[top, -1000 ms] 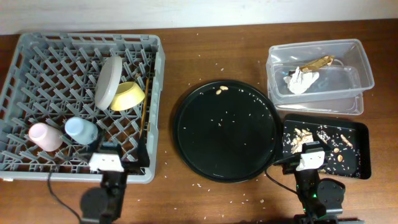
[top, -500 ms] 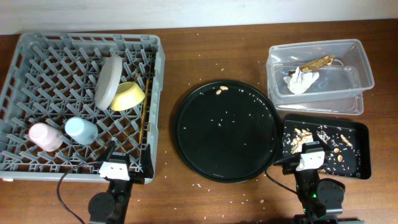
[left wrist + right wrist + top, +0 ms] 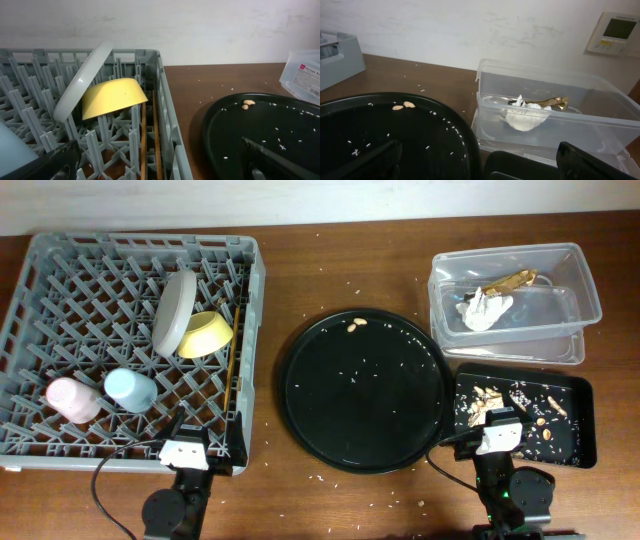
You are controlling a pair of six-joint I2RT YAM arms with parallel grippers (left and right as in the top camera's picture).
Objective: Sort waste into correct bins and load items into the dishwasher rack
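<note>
The left fingers (image 3: 285,160) hang released over the dishwasher rack's (image 3: 100,240) 5 o'clock corner, and the right fingers (image 3: 600,162) hang released at the shallow black tray's (image 3: 588,415) 7 o'clock corner. Chopsticks (image 3: 235,350) lie along the rack's 3 o'clock wall. A bare strip of table (image 3: 272,300) separates that wall from the round tray (image 3: 330,410), whose 4 o'clock rim sits just beside the shallow tray.

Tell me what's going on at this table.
Sorting looks nearly done. The left gripper and right gripper are both open and holding nothing. The dishwasher rack holds the grey bowl, yellow bowl, pink cup, blue cup and chopsticks. The tissue and wrapper lie in the clear tub, food scraps in the black rectangular tray. Two stray scraps lie on the round black tray.
</note>
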